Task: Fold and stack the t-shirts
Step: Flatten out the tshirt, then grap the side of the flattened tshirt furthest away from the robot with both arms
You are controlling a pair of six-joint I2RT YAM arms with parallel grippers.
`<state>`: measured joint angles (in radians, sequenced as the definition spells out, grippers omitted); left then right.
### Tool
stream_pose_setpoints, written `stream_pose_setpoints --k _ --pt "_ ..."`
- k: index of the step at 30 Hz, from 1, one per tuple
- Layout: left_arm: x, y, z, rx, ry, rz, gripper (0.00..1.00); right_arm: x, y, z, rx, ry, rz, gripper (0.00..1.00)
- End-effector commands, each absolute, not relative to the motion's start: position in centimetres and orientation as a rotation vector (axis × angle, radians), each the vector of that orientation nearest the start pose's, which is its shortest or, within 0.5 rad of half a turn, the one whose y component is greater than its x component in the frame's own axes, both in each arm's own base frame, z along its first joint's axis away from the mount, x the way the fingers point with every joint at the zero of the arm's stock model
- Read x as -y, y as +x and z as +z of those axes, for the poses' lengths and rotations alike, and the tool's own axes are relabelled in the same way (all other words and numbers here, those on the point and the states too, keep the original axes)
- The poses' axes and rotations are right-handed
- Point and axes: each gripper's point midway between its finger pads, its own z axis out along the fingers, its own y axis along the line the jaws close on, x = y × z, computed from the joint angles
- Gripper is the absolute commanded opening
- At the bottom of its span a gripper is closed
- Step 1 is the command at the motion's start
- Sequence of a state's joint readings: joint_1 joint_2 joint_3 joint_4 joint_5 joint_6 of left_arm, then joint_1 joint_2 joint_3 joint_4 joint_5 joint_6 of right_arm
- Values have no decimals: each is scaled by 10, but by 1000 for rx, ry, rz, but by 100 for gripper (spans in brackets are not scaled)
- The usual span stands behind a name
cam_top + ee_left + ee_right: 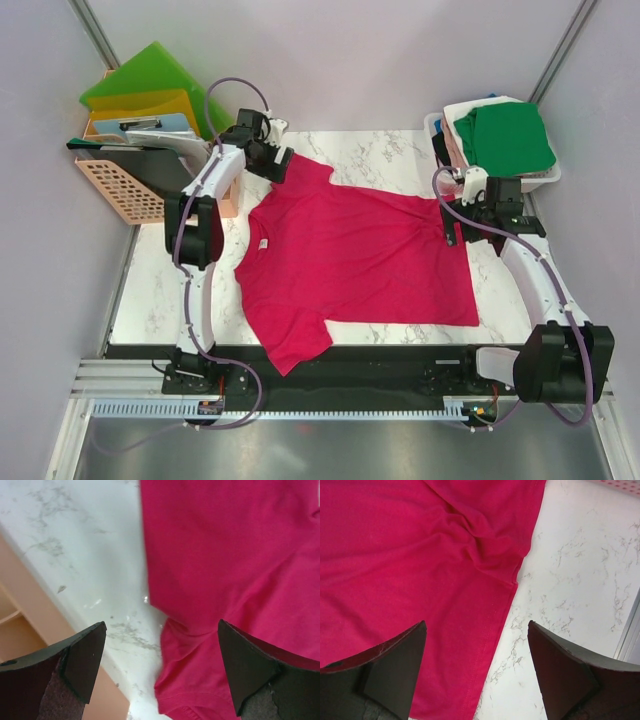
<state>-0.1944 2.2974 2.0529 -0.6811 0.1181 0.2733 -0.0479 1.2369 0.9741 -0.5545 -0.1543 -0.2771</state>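
The crimson-pink short-sleeved cloth t-shirt (350, 260) is lying spread flat in the middle of the white marbled desk (160, 290), its collar pointing to the left of the frame and its hem to the right; one sleeve is reaching toward the upper left, and the other is hanging a little over the bottom edge of the desk.

The left pincer (283, 168) is hovering just over the upper sleeve with its jaws standing wide apart, grasping nothing; in its wrist view the left pincer (161, 625) is showing the sleeve edge and bare marble between the fingers.

The right pincer (452, 222) is also standing released, beside the upper right corner of the hem; in its wrist view the right pincer (477, 625) is straddling the hem edge, with a small wrinkle of cloth above.

A folded green t-shirt (510, 135) is resting on top of other cloth in the white plastic basket (545, 180) at the upper right; a peach perforated basket (115, 190) with green and yellow plastic folders (150, 75) is standing at the upper left.
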Motion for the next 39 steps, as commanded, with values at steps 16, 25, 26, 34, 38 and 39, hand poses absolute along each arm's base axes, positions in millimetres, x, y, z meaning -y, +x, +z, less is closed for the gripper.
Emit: stream_pose_setpoints --k 16,25,26,34,38,39 --pt "157 570 71 -2434 646 -351 100 -2 316 132 -2335 -359 32 90" --pt "158 565 36 -2503 641 -376 100 -9 312 134 -2320 -374 80 90" --pt "159 565 36 -2500 642 -382 100 -9 311 134 -2322 -374 80 90" --pt "158 565 17 -2528 633 -376 54 -8 310 135 -2316 -379 70 91" --pt "154 562 11 -2548 626 -353 2 -10 310 131 -2326 -384 83 91" --pt "153 561 8 -2556 630 -353 2 -11 311 129 -2329 -386 90 91"
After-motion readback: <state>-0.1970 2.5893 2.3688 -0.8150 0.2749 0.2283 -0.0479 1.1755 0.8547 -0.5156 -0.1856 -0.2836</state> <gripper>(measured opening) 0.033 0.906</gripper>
